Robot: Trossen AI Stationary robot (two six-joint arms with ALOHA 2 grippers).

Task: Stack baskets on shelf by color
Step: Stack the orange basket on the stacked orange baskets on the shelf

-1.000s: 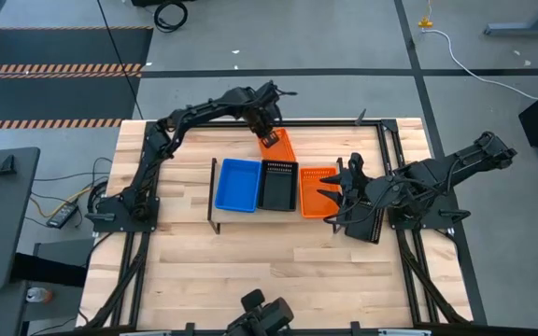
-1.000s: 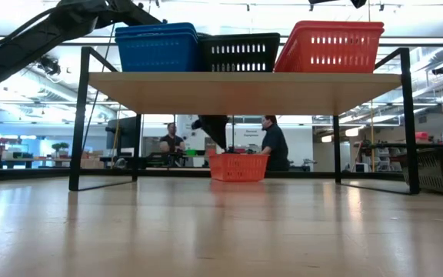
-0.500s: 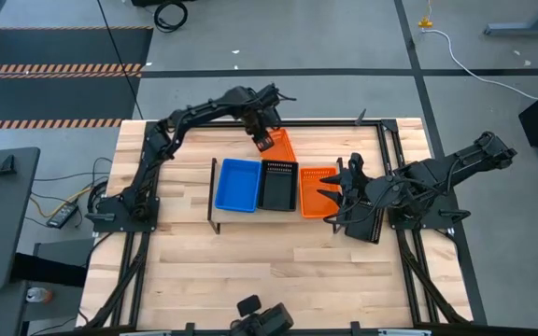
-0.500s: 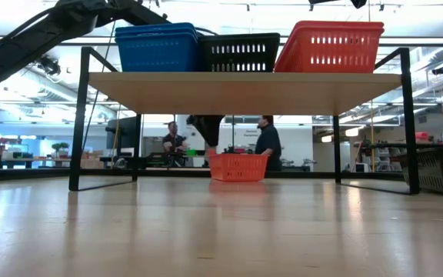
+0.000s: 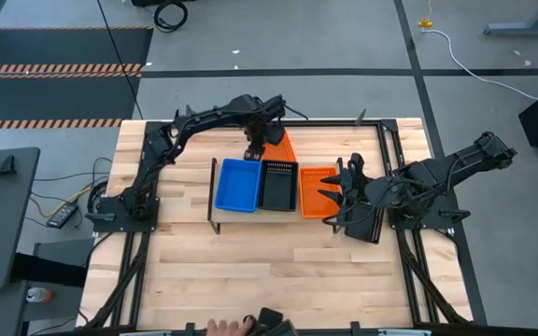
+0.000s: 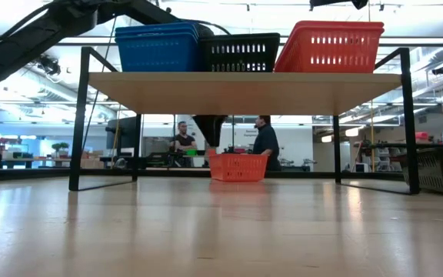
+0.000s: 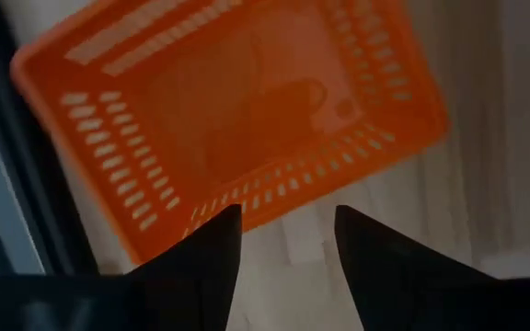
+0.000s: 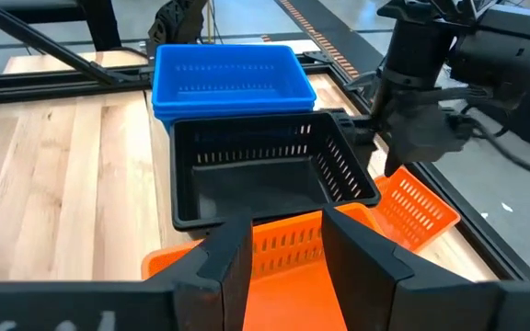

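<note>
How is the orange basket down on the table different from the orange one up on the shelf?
The orange basket on the table lies on the wooden tabletop behind the shelf, while the orange basket on the shelf sits raised beside the black basket. The table one lies askew to the shelf's edge; the shelf one is lined up with its neighbours. Both are orange with perforated walls.

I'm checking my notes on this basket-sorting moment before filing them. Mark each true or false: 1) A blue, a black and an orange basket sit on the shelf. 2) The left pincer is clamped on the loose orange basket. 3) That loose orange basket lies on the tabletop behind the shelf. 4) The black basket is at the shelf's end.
1) True: blue basket, black basket and orange basket sit on the shelf.
2) False: the left pincer is open, above the loose orange basket.
3) True.
4) False: it sits in the middle.
</note>
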